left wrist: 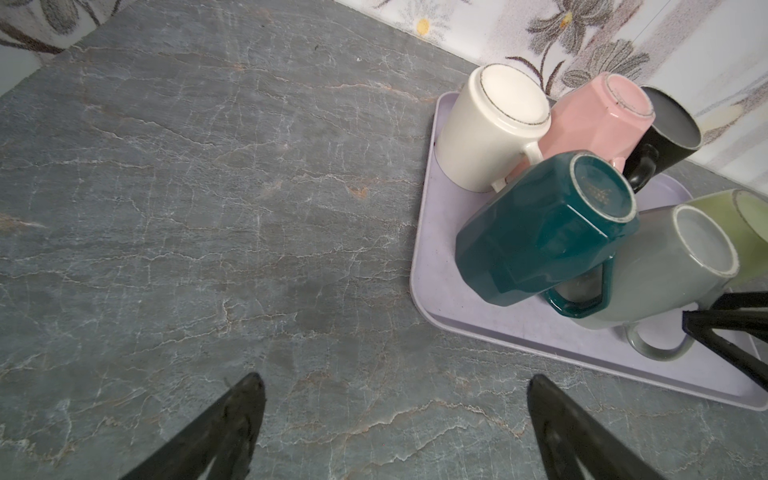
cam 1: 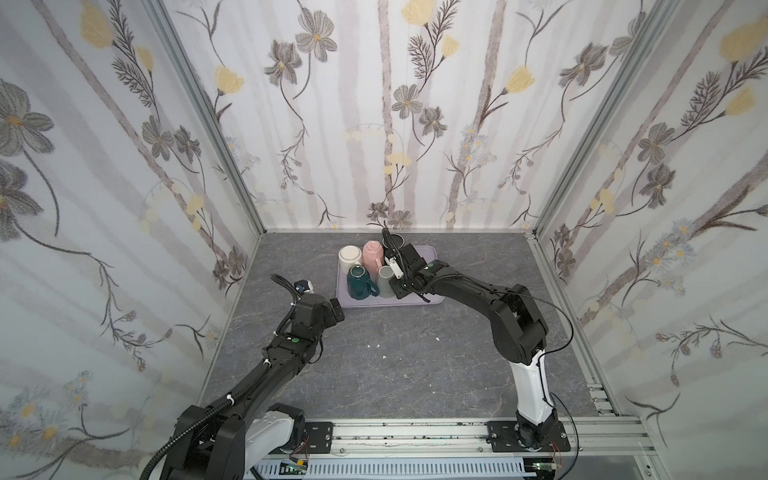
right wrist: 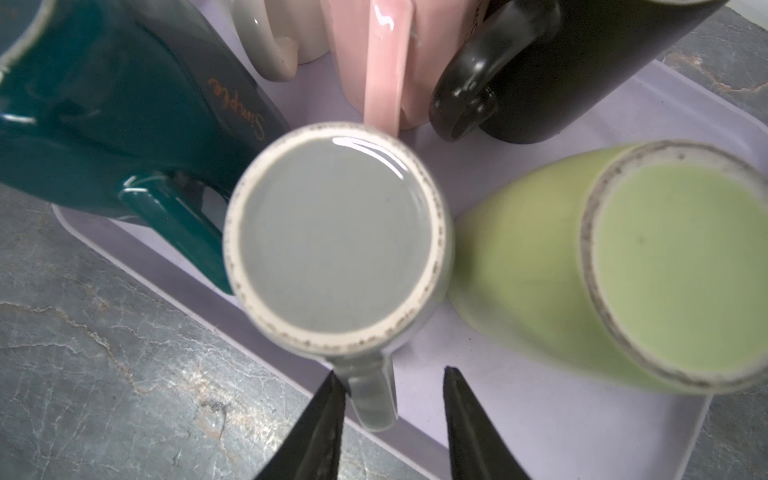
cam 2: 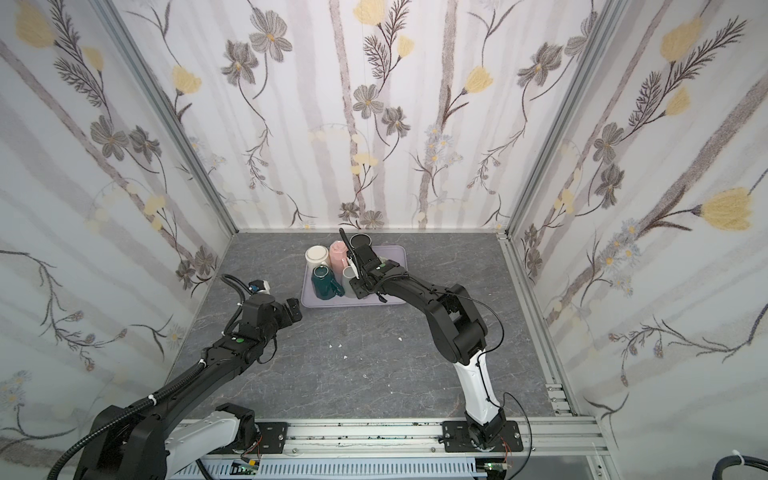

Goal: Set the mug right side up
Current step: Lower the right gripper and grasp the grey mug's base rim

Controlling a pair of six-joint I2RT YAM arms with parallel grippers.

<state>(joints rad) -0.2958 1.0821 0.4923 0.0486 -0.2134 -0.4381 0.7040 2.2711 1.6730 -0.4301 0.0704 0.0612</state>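
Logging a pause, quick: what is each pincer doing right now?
Left pincer: open, holding nothing.
Right pincer: partly open, astride the handle of the grey mug, not clamped on it.

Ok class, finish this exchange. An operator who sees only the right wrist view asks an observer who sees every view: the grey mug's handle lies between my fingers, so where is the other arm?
Observer: The left hand is off the tray, beside its near left corner.
Operator: Is the black mug upside down too?
Observer: No. The left wrist view shows the black mug standing mouth up.
Operator: And the white one?
Observer: The white mug stands base up at the tray's far left corner.
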